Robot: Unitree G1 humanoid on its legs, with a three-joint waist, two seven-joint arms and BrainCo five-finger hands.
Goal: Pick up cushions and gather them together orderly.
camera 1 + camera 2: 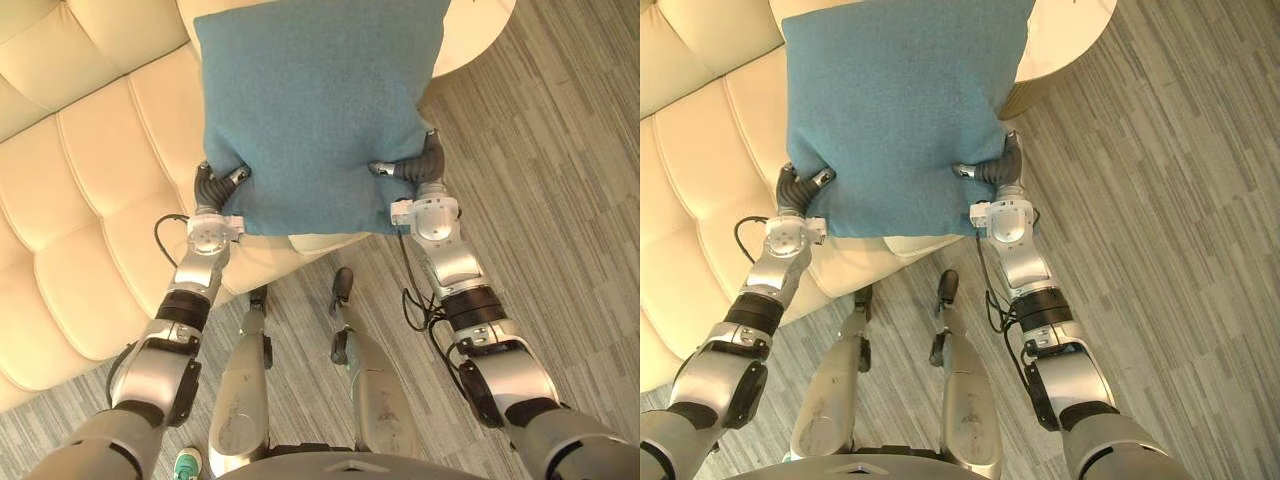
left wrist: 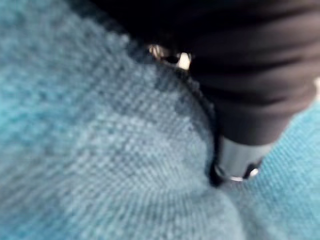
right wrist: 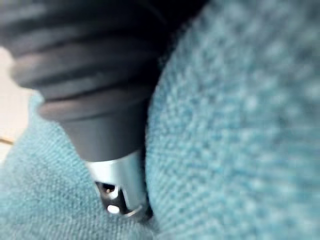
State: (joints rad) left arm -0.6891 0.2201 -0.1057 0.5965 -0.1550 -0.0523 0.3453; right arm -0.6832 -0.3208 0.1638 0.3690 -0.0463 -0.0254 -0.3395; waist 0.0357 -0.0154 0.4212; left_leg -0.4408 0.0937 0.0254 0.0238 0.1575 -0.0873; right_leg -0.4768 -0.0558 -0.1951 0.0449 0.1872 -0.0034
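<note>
Cushion [image 1: 315, 110] is held over the sofa [image 1: 80, 200] edge. Left hand [image 1: 212, 186] and right hand [image 1: 422, 166] each pinch a near corner, thumbs on top. Risk: corner-only grips, cloth could slip; far edge may clip the table [image 1: 470, 40]. Wrist views show the weave dented at the grip; eye views show the surroundings.
</note>
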